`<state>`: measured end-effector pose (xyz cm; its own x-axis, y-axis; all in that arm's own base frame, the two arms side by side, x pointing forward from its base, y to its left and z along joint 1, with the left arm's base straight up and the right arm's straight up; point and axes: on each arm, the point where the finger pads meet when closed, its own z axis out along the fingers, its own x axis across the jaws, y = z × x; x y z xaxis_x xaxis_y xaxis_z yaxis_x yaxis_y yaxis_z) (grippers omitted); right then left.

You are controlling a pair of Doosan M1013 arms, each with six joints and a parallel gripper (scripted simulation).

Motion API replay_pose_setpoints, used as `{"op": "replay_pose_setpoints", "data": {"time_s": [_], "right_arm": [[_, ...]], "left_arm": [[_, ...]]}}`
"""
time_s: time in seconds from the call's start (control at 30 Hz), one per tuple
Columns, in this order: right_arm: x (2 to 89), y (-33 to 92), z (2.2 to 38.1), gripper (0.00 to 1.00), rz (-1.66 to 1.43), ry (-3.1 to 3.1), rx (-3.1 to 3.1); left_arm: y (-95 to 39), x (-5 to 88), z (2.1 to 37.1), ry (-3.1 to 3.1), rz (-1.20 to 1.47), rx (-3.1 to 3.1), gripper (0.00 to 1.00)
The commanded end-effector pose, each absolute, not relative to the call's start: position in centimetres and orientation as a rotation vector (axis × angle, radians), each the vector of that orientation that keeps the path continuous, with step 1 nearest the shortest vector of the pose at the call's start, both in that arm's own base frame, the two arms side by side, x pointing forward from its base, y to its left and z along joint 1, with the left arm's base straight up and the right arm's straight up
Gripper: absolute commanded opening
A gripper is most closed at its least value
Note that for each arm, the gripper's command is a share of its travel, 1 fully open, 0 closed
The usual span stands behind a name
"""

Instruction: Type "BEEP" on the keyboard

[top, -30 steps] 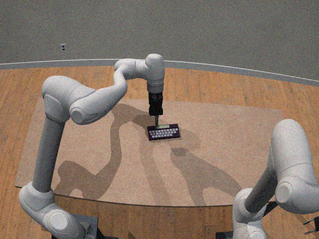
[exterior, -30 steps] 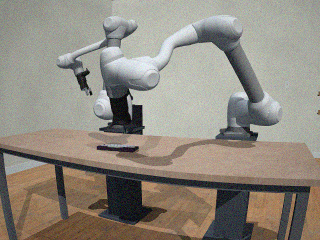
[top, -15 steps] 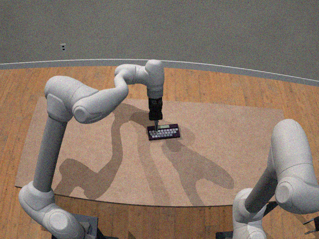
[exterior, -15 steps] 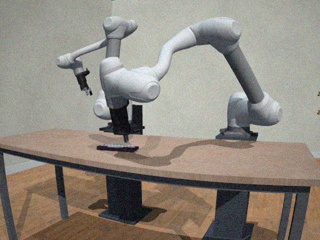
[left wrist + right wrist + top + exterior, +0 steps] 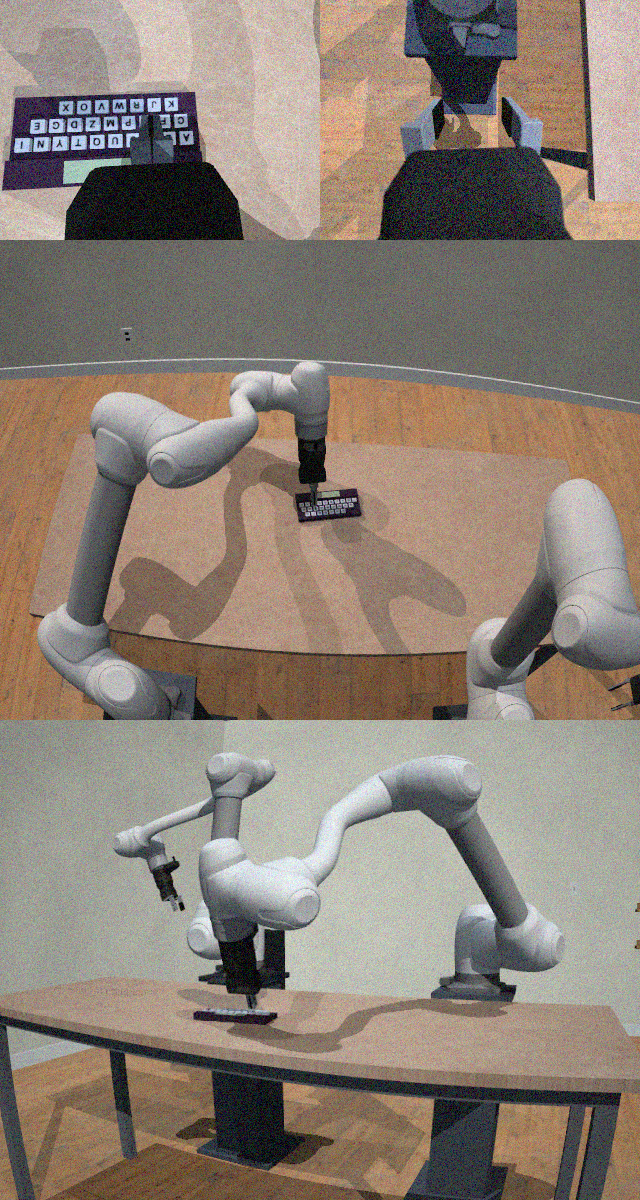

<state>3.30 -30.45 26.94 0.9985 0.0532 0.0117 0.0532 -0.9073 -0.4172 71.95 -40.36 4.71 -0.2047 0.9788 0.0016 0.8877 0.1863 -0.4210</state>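
Keyboard [image 5: 338, 515] [image 5: 235, 1016] [image 5: 108, 132]: you have it lying flat on the worktop [image 5: 439, 508] [image 5: 413, 1055] [image 5: 285, 125] [image 5: 615, 100], beneath the left gripper [image 5: 313, 505] [image 5: 252, 1007] [image 5: 151, 126]. Its dark purple case carries three rows of pale keys and a light green display [image 5: 328, 494] [image 5: 92, 171]. In your left wrist view the lettering reads upside down, and the gripper body hides part of the display.

Your left gripper points down with its fingers fully together and nothing between them. Their tips stand at the middle row of keys, in the stretch between F and P, toward the end of the keyboard where A, C and K sit. You cannot read the key directly under the tips, nor can you tell from these views whether they touch it or press it. E, at the opposite end of the middle row, and P, near the fingers, are both legible to you.

Your right gripper [image 5: 612, 699] [image 5: 178, 905] [image 5: 472, 110] is well apart from the keyboard, off the worktop's edge. Its fingers stand wide and hold nothing. Below them your right wrist view shows the wooden floor [image 5: 550, 90] and a dark pedestal [image 5: 412, 50].

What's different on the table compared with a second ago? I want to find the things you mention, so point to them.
The left gripper [image 5: 314, 506] [image 5: 253, 1007] [image 5: 151, 126] has come down, its fingertips shifting from by the display [image 5: 328, 494] [image 5: 92, 171] to over the keys; whether they touch one, I can't tell. Nothing was taken hold of or let go. The keyboard [image 5: 353, 511] [image 5: 235, 1016] [image 5: 30, 175] and right gripper [image 5: 611, 699] [image 5: 178, 909] [image 5: 472, 110] look unmoved.
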Motion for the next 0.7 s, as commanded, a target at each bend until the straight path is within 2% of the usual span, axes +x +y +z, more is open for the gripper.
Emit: {"op": "replay_pose_setpoints", "data": {"time_s": [0.0,0.67], "right_arm": [[3.47,-30.13,26.89,1.0,-0.014,-0.079,-2.704],[3.47,-30.13,26.89,1.0,-0.014,-0.079,-2.704]], "left_arm": [[-40.46,71.97,4.34,-2.197,0.491,-1.782,0.0],[-40.46,71.96,3.82,-2.197,0.491,-1.782,0.0]]}}
